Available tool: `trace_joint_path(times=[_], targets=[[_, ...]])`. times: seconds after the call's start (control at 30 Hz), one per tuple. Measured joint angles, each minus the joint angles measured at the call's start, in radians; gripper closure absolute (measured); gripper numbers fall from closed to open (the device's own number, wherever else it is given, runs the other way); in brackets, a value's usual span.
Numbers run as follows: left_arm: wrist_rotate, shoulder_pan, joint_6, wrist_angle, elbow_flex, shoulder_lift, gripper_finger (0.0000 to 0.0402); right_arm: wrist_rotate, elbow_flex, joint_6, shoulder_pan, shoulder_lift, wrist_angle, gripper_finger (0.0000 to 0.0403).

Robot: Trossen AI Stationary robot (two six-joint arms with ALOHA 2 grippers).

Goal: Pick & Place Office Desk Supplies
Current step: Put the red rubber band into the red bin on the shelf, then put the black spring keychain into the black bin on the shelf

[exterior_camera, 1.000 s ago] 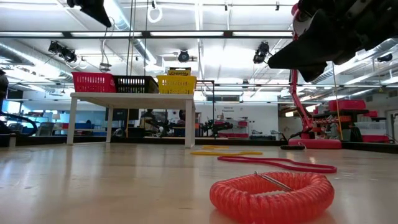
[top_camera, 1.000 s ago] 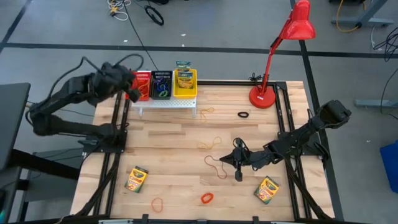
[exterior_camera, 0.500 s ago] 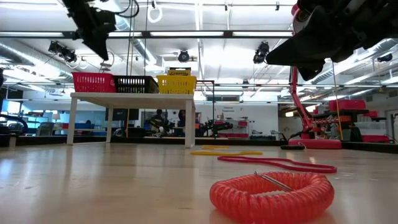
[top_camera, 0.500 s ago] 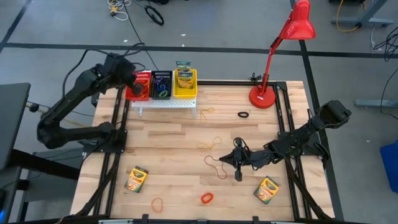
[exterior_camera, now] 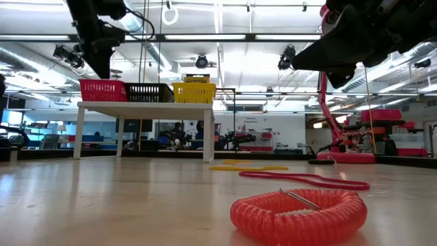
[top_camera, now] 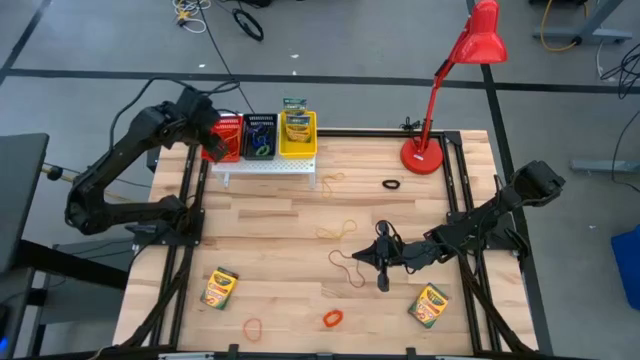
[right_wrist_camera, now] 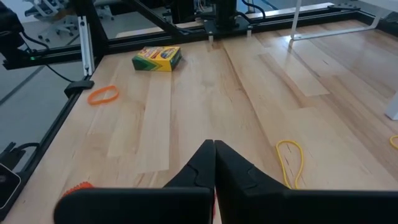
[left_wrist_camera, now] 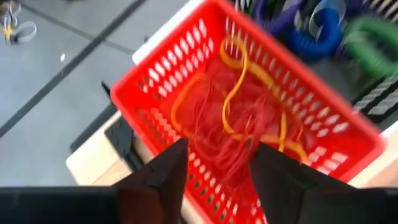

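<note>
While the orange coiled loop [top_camera: 332,318] lies by the table's [top_camera: 260,230] near edge, with crayon boxes [top_camera: 219,287] toward each near corner, the right gripper [top_camera: 380,283] hangs mid-table, fingers pressed shut on nothing, just beside a reddish rubber band [top_camera: 347,267]. Farther back, a black loop [top_camera: 391,185] rests near the lamp base [top_camera: 422,157]. Over at the far left corner, the left gripper [left_wrist_camera: 214,163] hovers above the red basket [left_wrist_camera: 186,74], fingers parted and empty, a tangle of rubber bands [left_wrist_camera: 233,121] lying inside the basket.
</note>
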Motion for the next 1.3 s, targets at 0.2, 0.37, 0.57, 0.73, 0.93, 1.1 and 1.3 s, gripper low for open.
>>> trace_joint_path(times=[0.2,0.37,0.57,0.73,0.93,1.1,1.3], targets=[[-0.086,-0.003,0.016,-0.023,0.022,0.043,0.0189,-0.003,0.0,0.007,-0.009,0.0,0.0,0.0399],[-0.082,-0.005,0.037,-0.021,0.092,0.045,0.018,-0.004,0.0,0.017,-0.009,0.0,0.0,0.0399],[-0.023,-0.101,0.052,-0.031,0.1,-0.046,0.0221,-0.004,0.0,0.028,-0.009,0.0,-0.003,0.0399],[0.17,-0.272,0.011,0.163,-0.073,-0.247,0.0305,0.0,0.0,0.025,-0.009,0.0,-0.006,0.0398],[0.297,-0.502,-0.101,0.487,-0.391,-0.46,0.0383,0.041,0.0,0.053,-0.01,0.0,-0.011,0.0398],[0.259,-0.693,-0.157,0.753,-0.609,-0.509,0.0395,0.031,0.0,0.106,-0.025,0.0,-0.012,0.0398],[0.127,-0.899,-0.184,1.151,-0.796,-0.428,0.0392,0.033,0.0,0.14,-0.026,0.0,-0.087,0.0398]])
